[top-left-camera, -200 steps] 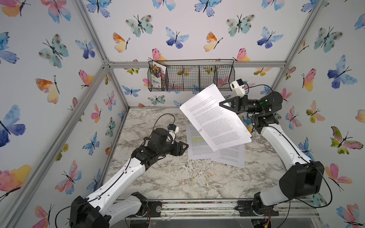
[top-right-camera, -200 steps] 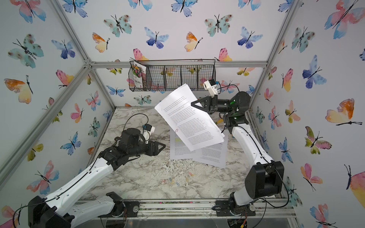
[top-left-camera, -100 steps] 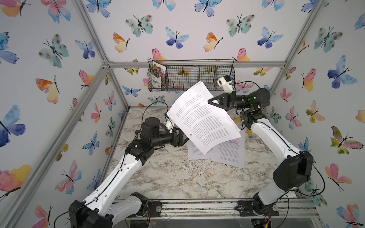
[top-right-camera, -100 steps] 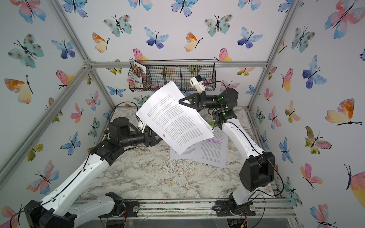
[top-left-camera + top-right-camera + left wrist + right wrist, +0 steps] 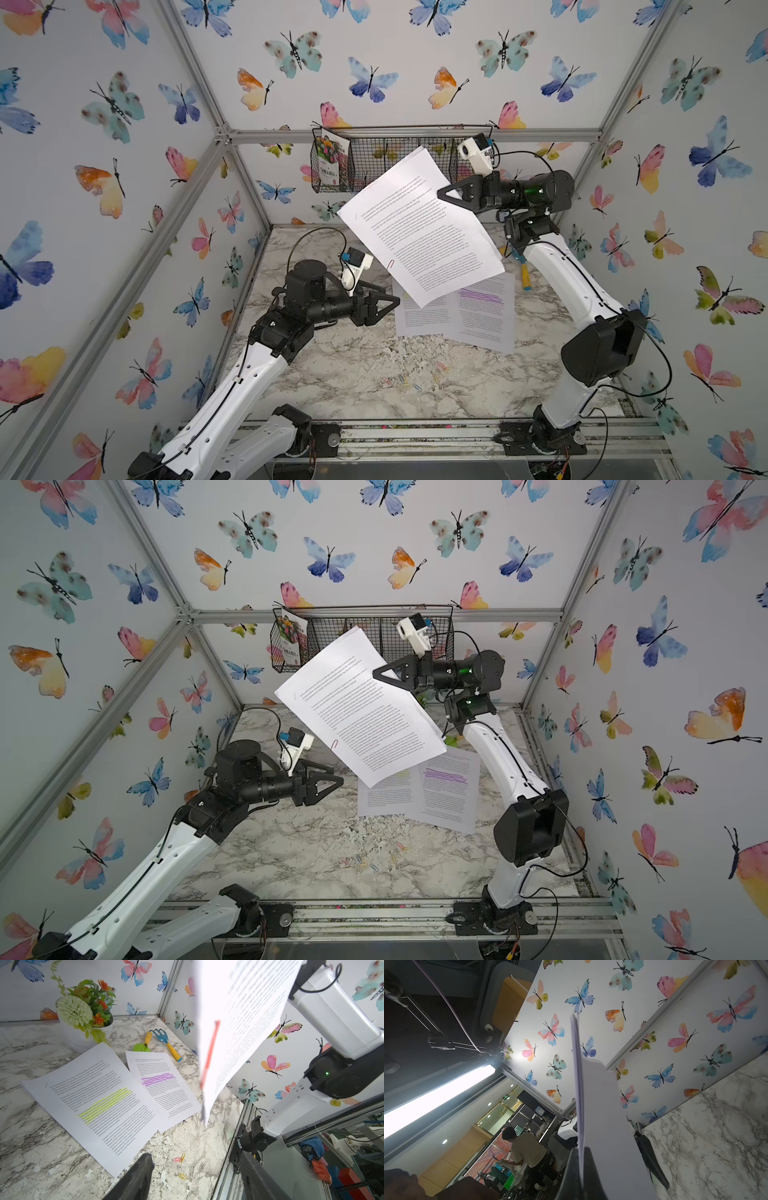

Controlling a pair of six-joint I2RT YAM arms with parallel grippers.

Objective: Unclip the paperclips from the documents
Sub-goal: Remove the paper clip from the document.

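My right gripper (image 5: pixel 441 194) (image 5: pixel 581 1152) is shut on the far edge of an unhighlighted document (image 5: pixel 419 226) (image 5: pixel 357 706) and holds it tilted in the air. A red paperclip (image 5: pixel 390 264) (image 5: pixel 334 744) (image 5: pixel 209 1053) sits on that sheet's lower left edge. My left gripper (image 5: pixel 394 301) (image 5: pixel 338 781) (image 5: pixel 196 1159) stands open just below that edge, with nothing between its fingers. Two more documents lie flat on the table, one with a yellow band (image 5: pixel 419 316) (image 5: pixel 93 1105) and one with a purple band (image 5: pixel 484 316) (image 5: pixel 162 1082).
Several loose paperclips (image 5: pixel 415 380) (image 5: pixel 179 1159) lie near the table's front. A wire basket (image 5: pixel 395 162) with a seed packet (image 5: pixel 330 160) hangs on the back wall. A flower pot (image 5: pixel 83 1014) and toy garden tools (image 5: pixel 166 1041) stand at the back right.
My right gripper has carried the document leftward and a little upward. My left arm has lifted and brought its open gripper under the sheet's lower left edge.
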